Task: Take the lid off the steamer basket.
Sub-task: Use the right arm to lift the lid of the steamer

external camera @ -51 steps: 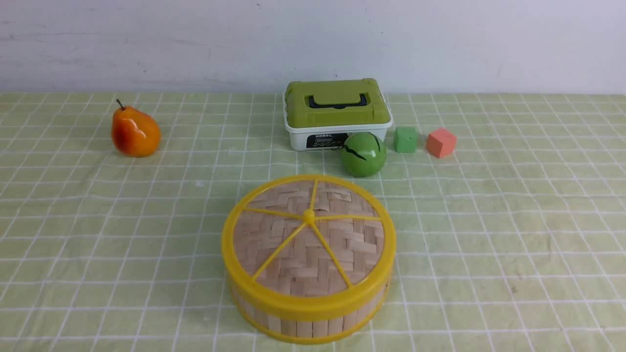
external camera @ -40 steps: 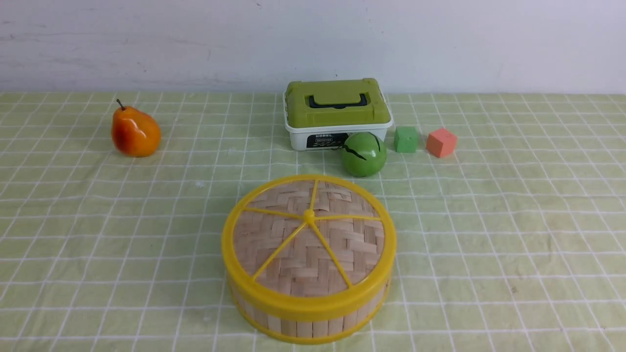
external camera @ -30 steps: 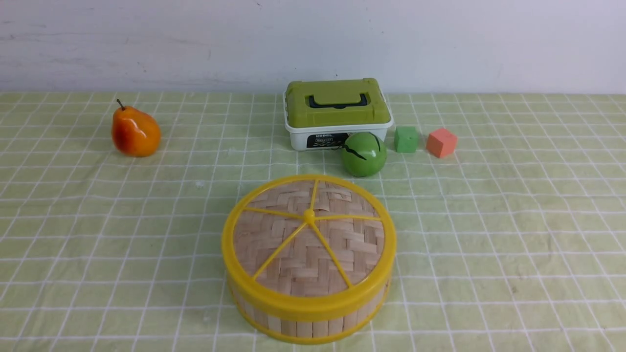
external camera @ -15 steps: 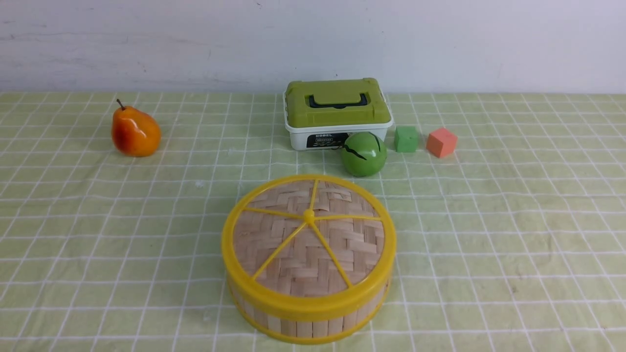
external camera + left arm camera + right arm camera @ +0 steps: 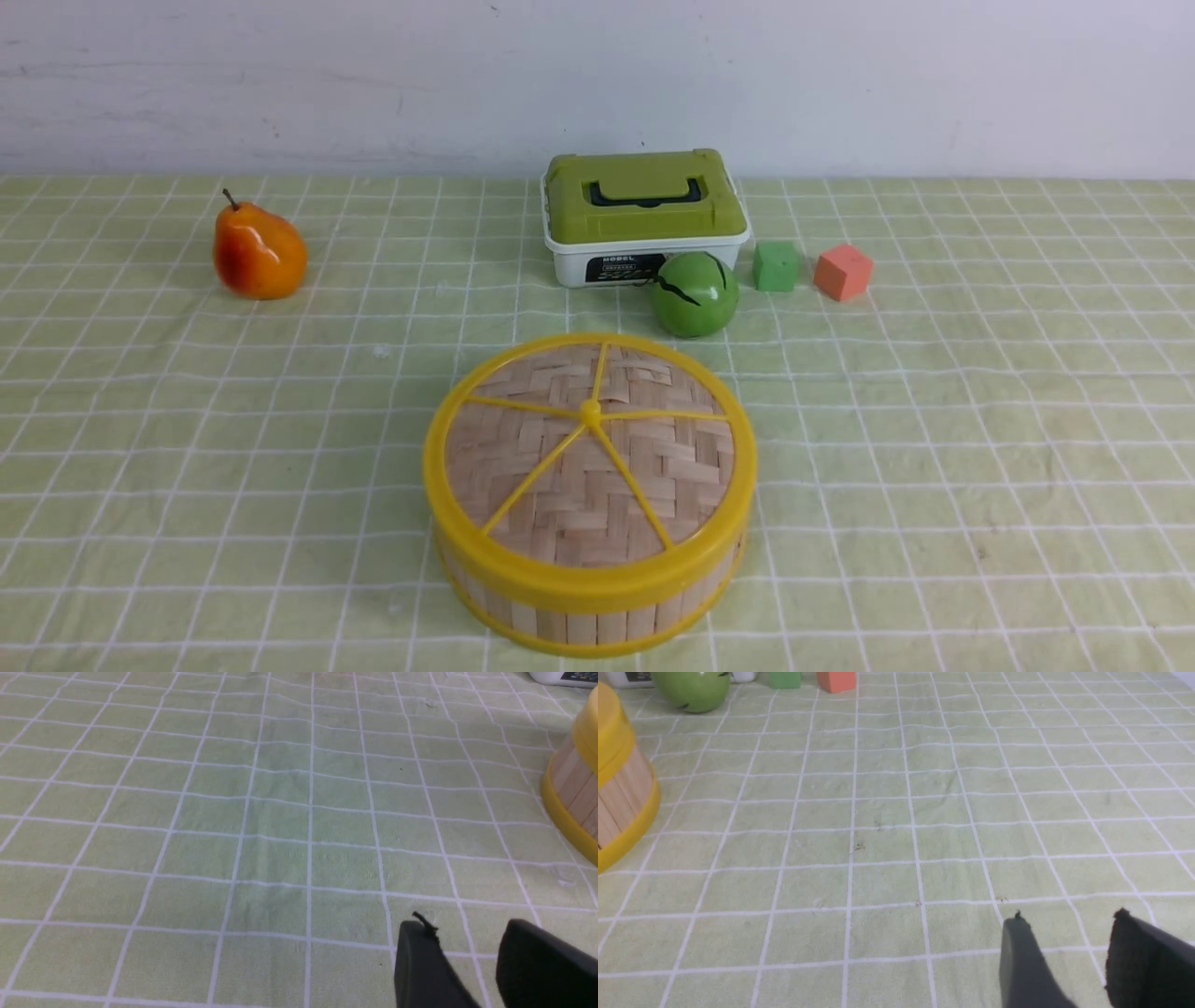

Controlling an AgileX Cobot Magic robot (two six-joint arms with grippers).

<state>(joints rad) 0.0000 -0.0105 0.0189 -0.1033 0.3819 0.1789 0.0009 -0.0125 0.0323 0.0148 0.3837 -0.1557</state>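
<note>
The lid (image 5: 588,457), woven tan bamboo with a yellow rim and yellow spokes, sits closed on the steamer basket (image 5: 579,621) near the front middle of the table. Neither arm shows in the front view. My left gripper (image 5: 467,926) hovers open over bare cloth, with the steamer basket wall (image 5: 574,788) at that picture's edge. Over bare cloth on the other side my right gripper (image 5: 1069,919) is open too, empty, with the steamer basket (image 5: 619,793) off to its side.
Behind the basket stand a white box with a green handled lid (image 5: 644,215), a green watermelon (image 5: 695,294), a green cube (image 5: 775,266) and a salmon cube (image 5: 842,272). An orange pear (image 5: 258,250) sits at the far left. A green checked cloth (image 5: 980,448) covers the table.
</note>
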